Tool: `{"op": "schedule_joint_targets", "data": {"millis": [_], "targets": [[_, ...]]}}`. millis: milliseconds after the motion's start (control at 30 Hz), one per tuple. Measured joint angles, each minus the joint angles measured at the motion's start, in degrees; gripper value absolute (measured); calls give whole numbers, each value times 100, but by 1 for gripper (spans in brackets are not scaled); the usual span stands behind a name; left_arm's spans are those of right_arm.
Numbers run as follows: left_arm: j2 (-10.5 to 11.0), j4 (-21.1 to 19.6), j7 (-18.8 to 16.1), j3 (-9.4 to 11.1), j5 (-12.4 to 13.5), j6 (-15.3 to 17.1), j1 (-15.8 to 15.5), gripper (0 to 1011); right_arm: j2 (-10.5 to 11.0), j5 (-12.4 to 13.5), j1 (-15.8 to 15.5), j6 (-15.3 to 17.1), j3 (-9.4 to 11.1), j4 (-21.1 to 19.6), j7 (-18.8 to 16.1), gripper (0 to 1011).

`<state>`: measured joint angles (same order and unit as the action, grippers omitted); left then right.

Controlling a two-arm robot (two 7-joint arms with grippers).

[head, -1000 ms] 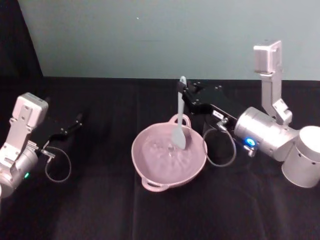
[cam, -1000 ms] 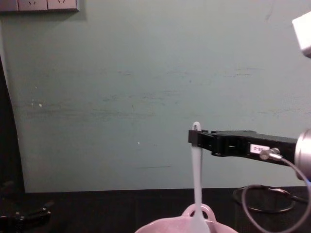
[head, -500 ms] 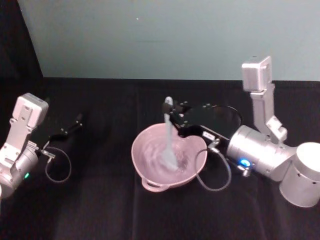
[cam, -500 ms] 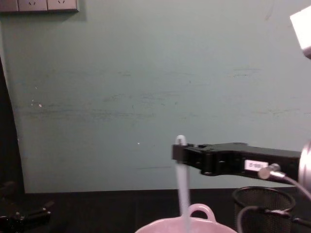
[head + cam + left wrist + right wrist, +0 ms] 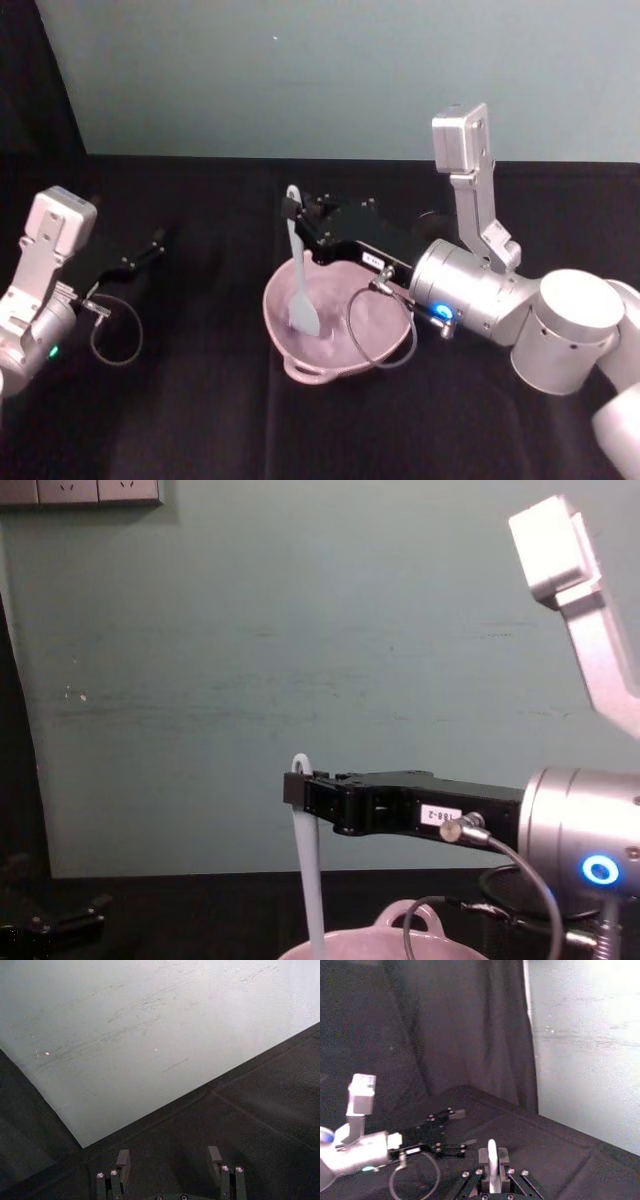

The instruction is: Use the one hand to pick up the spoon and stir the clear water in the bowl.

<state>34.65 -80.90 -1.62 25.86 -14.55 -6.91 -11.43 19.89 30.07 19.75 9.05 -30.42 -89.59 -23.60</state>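
The pale pink bowl (image 5: 375, 345) sits mid-table with water in it; its rim and loop handle (image 5: 415, 918) show low in the chest view. My right gripper (image 5: 293, 212) reaches in from the right above the bowl's left side and is shut on the top of the white spoon (image 5: 300, 295). The spoon hangs nearly upright, its flat head down inside the bowl near the left wall. From the chest, the spoon (image 5: 308, 875) drops from the black jaws (image 5: 303, 788). The spoon handle (image 5: 491, 1160) sits pinched in the right wrist view. My left gripper (image 5: 155, 241) rests open at the far left.
A black cloth covers the table (image 5: 200, 420), with a teal wall behind. A black wire-mesh cup (image 5: 510, 900) stands behind my right arm. Grey cable loops hang off both wrists, one over the bowl's right rim (image 5: 375, 340).
My right gripper has swept left across the bowl with the spoon, from just right of the middle to the left side. The spoon head has stayed down in the bowl. The left arm is still.
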Motion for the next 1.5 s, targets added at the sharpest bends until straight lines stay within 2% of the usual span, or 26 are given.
{"op": "schedule_joint_targets", "data": {"millis": [167, 367, 500, 700, 800, 1033, 1167, 1333, 1500], "targets": [[0, 0, 0, 0, 0, 0, 0, 1011, -103, -17, 179, -128, 101, 398, 7, 113], [0, 0, 0, 0, 0, 0, 0, 1011, -64, -22, 214, -211, 303, 523, 94, 113], [0, 0, 0, 0, 0, 0, 0, 1011, 31, -22, 141, -224, 458, 486, 172, 114], [0, 0, 0, 0, 0, 0, 0, 1011, 276, -16, -123, -173, 692, 188, 264, 113], [0, 0, 0, 0, 0, 0, 0, 1011, 370, -27, -227, -107, 723, 9, 274, 113], [0, 0, 0, 0, 0, 0, 0, 1011, 505, -131, -416, 46, 665, -402, 281, 114], [0, 0, 0, 0, 0, 0, 0, 1011, 502, -203, -499, 109, 520, -648, 254, 113], [0, 0, 0, 0, 0, 0, 0, 1011, 393, -253, -511, 132, 314, -761, 175, 114], [0, 0, 0, 0, 0, 0, 0, 1011, 230, -294, -390, 135, 131, -697, 98, 113]]}}
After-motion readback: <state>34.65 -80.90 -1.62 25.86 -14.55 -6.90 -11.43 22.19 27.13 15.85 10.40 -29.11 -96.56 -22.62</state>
